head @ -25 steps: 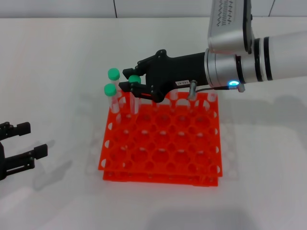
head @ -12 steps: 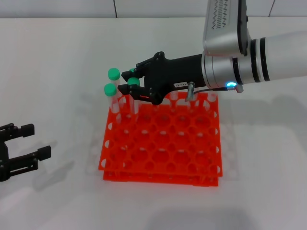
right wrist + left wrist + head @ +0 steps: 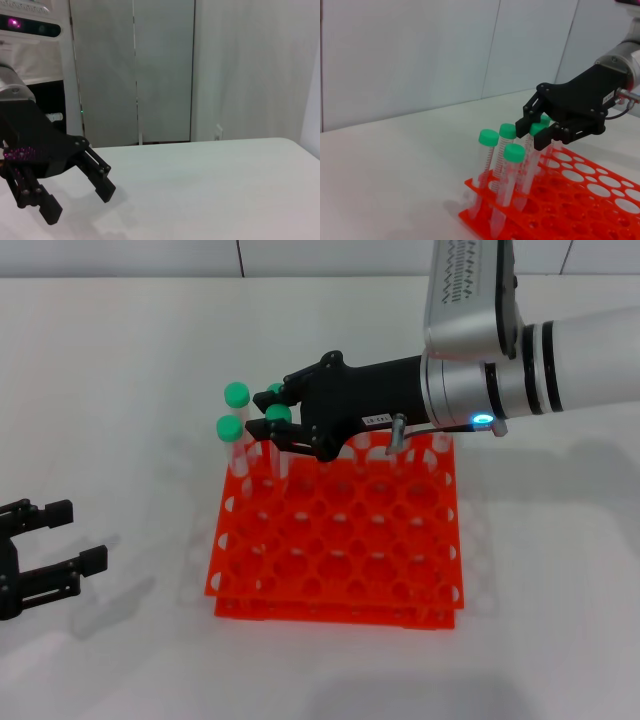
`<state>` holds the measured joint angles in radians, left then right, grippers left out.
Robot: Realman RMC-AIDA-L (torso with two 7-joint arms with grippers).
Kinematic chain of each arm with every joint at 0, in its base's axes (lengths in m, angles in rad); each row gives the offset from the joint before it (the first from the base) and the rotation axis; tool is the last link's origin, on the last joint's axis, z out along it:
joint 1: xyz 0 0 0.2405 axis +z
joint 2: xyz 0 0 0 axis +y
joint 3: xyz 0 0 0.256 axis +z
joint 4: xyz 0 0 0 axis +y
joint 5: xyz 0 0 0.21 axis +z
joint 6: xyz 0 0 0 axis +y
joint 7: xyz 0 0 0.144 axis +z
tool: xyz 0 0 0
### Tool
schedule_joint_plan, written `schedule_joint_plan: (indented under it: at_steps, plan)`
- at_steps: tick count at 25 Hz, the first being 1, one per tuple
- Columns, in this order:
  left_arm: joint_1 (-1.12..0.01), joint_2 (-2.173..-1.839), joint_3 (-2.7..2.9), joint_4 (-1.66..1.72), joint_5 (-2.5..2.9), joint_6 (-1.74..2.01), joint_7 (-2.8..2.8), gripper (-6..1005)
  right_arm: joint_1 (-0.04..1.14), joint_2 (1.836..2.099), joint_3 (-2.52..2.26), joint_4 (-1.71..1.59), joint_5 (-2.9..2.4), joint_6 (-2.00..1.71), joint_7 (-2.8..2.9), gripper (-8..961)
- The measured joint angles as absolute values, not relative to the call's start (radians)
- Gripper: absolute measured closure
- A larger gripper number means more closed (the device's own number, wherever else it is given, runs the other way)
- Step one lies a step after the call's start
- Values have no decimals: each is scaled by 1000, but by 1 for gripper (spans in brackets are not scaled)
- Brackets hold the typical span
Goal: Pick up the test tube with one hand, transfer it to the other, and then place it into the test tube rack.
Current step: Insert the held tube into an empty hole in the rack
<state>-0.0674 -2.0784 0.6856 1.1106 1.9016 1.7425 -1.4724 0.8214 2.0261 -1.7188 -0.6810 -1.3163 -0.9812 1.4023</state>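
My right gripper (image 3: 266, 410), black with a white label, is shut on the test tube (image 3: 279, 413) just under its green cap. It holds the tube upright over the back left holes of the orange-red rack (image 3: 330, 612), with the tube's lower end down among the holes. The left wrist view shows the same grip (image 3: 534, 134) on the tube (image 3: 538, 129) above the rack (image 3: 580, 200). My left gripper (image 3: 75, 535) is open and empty low at the left, apart from the rack. It also shows in the right wrist view (image 3: 79, 205).
Other green-capped tubes stand in the rack's back left corner (image 3: 236, 393) (image 3: 229, 427), close beside my right gripper's fingers; the left wrist view shows them too (image 3: 488, 137) (image 3: 513, 152). The rack stands on a white table (image 3: 120, 360).
My right gripper has sunk a little with the tube, so the green cap sits lower. My left gripper has sunk slightly too.
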Motion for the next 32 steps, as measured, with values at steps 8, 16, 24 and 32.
schedule_joint_plan:
  at_steps: [8,16,24,32]
  plan:
    - [-67,-2079,686,1111,1900,1743,-1473,257,816,2027,-1723,-681,-1316,-984,1402,681]
    - [-64,-2079,686,1111,1901,1746,-1473,257,812,2026,-1722,-686,-1308,-990,1402,680]
    - [-64,-2078,686,1111,1901,1750,-1473,258,810,2025,-1717,-690,-1307,-990,1402,614]
    - [-64,-2079,686,1111,1894,1750,-1473,258,782,2020,-1704,-724,-1305,-1021,1403,575]
